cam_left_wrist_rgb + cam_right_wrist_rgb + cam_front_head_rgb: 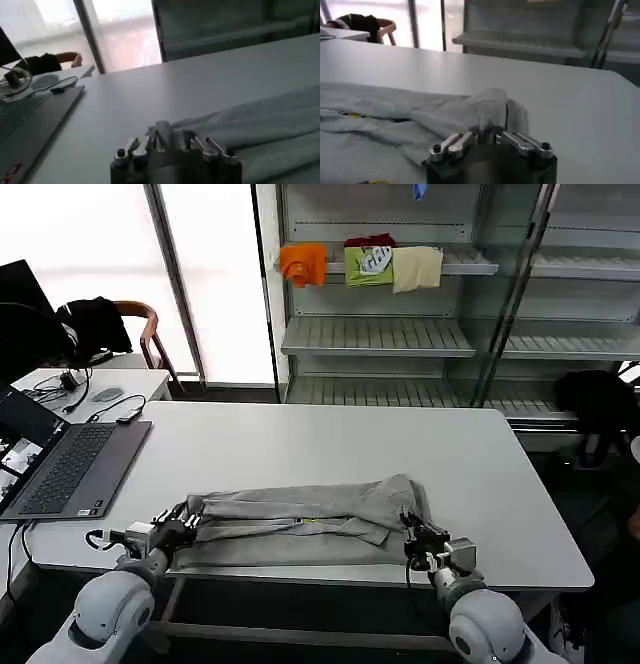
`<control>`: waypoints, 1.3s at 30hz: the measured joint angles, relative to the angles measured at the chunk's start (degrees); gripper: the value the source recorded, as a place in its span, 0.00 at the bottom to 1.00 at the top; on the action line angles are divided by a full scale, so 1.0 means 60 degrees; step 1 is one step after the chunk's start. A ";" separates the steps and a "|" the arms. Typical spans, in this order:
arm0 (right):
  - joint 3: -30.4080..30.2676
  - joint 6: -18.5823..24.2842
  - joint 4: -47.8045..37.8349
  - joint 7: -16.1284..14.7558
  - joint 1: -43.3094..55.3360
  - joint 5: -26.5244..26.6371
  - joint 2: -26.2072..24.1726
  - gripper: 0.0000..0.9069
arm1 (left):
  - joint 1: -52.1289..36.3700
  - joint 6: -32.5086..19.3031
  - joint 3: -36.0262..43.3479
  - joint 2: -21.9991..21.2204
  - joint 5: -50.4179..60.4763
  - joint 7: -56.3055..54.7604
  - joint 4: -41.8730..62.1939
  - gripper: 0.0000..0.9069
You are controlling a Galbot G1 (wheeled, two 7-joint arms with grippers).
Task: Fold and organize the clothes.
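While both grippers pinch its ends, jaws closed on cloth, the grey T-shirt (300, 519) lies half-folded lengthwise on the bench (330, 444). Left gripper (183, 517) and right gripper (412, 534) hold opposite ends. Crosswise folding apparently remains.

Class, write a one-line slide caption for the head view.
Both grippers, left and right, pinch opposite ends of a half-folded grey T-shirt on the white table beside a laptop.

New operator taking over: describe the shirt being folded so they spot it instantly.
On the white table, at its near edge right of the laptop, lies the grey T-shirt, folded into a long band. Unlike the orange, green and cream garments on the shelf, it is grey.
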 measured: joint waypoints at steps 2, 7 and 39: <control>0.0015 -0.0063 0.0042 0.0311 -0.0053 0.0089 0.0031 1.00 | 0.0084 0.0030 -0.0049 0.0055 -0.0003 0.0003 -0.0093 0.66; 0.0154 -0.0092 0.0231 0.0752 -0.0183 0.0154 0.0015 1.00 | 0.0449 0.0062 -0.0206 0.0234 0.0054 -0.0035 -0.0420 0.29; 0.3614 0.3799 0.0460 -0.1484 -0.2199 -0.1147 -0.0490 1.00 | 0.1157 -0.1813 -0.0791 -0.2547 0.0457 -0.1045 -0.0502 1.00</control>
